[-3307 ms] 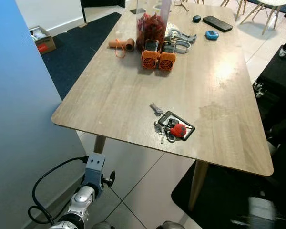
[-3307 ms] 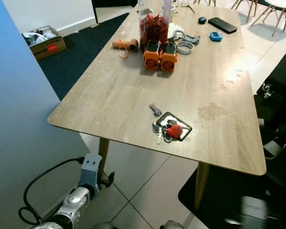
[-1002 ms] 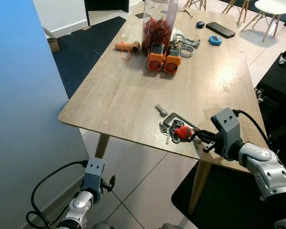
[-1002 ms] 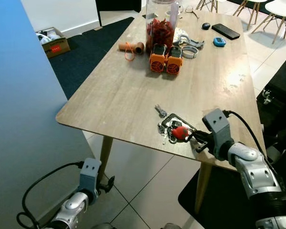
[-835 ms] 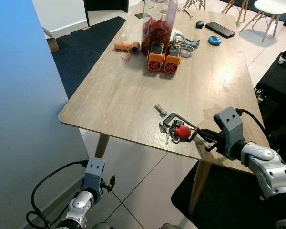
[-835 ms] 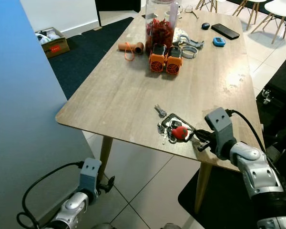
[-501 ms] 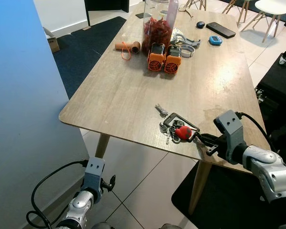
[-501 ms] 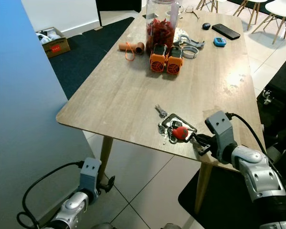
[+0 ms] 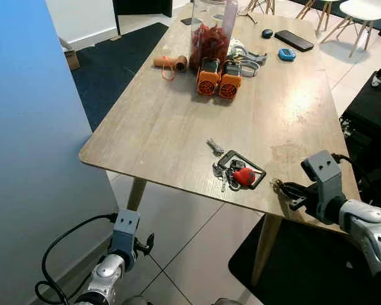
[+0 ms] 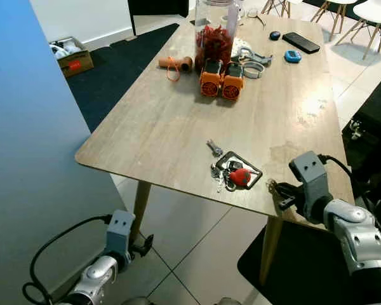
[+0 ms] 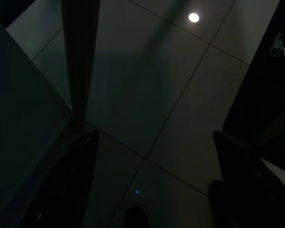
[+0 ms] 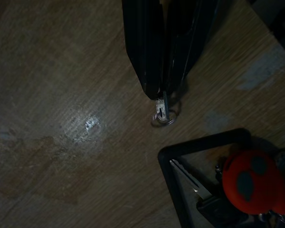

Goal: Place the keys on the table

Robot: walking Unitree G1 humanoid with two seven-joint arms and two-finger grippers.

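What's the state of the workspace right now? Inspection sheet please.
Surface: wooden table, faint stain near the right edge.
Job's things: key bunch with red fob and black frame lies flat near the front edge; loose key beside it.
Clutter: jar of red stuff, two orange devices, roll, phone, all at the far end.
Grippers: right gripper is low over the table beside the bunch, its fingers shut on a small ringed key; left gripper hangs idle by the table leg.
Cables: black cable loops off the left arm.
Surroundings: tile floor, dark carpet, cardboard box.
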